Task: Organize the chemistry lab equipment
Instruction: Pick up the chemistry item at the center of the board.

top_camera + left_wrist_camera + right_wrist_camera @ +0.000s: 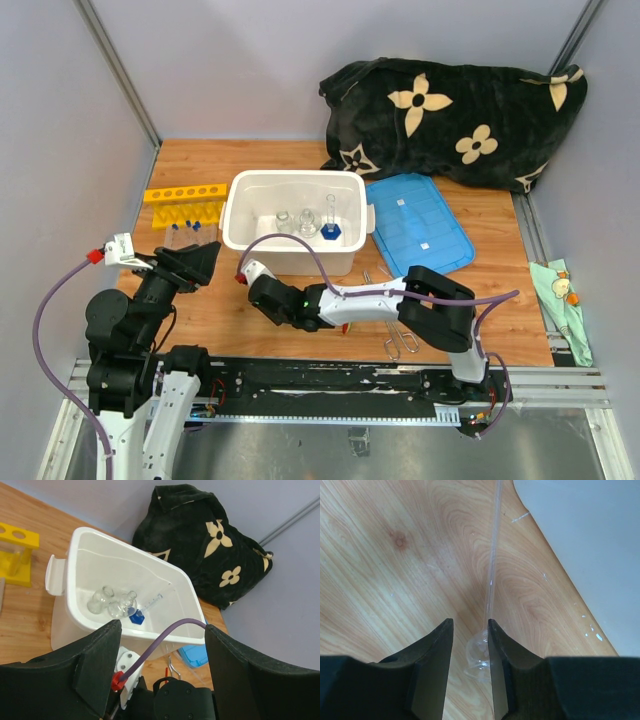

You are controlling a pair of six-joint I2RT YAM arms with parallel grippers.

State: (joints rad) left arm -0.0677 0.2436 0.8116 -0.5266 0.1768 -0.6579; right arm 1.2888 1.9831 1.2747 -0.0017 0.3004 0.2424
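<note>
Glass flasks and one blue-based measuring cylinder lie inside the white tub at the centre of the worktop. The yellow rack stands left of the tub, with capped tubes just on its near side. The tongs lie to the near right of the tub.

Left fingers: spread wide, empty, aimed at the tub.

Right fingers: narrowly parted on either side of a thin clear glass piece, close to the tub's near left corner. Whether they pinch it cannot be told.

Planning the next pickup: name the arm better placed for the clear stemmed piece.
Right: the right pincer straddles the clear stemmed piece; the left pincer hangs open, facing the tub.
</note>
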